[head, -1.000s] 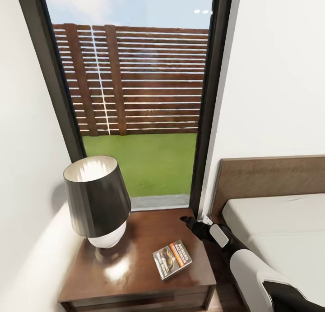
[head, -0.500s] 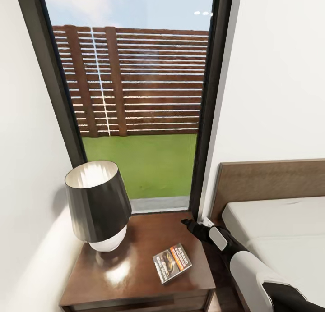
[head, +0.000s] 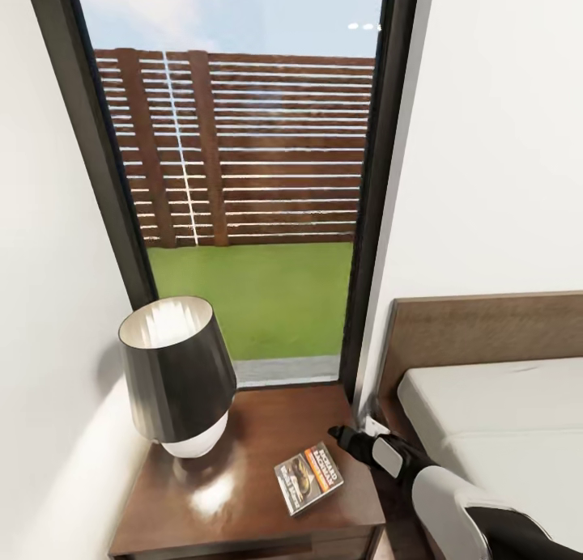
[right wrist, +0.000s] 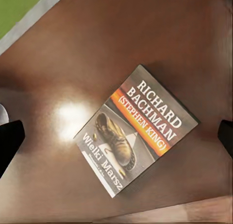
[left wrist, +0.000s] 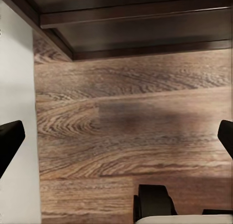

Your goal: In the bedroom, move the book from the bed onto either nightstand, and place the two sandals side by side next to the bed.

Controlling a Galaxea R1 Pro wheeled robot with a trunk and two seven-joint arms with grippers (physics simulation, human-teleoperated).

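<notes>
Head view: book already flat on the nightstand, right claw free just beside it.

Cover up on the glossy top, the book (head: 308, 478) lies near the front right corner of the nightstand (head: 202, 503), its long axis slanted across the top; the right wrist view looks down on its orange band and white lettering (right wrist: 138, 129), with the dark fingertips spread wide at both edges of that picture and nothing between them. The right claw (head: 338, 437) hangs above the nightstand's right edge, the book just to its left and a little toward the robot, so this is the nearer arm. A black-shaded lamp (head: 176, 374) stands well apart at the back left. The bed (head: 494, 414) adjoins on the right. Looking at plank floor (left wrist: 136, 136) under dark furniture, the left claw (left wrist: 116, 141) is likewise spread. Judged from this, the book step looks done; the sandals remain.
</notes>
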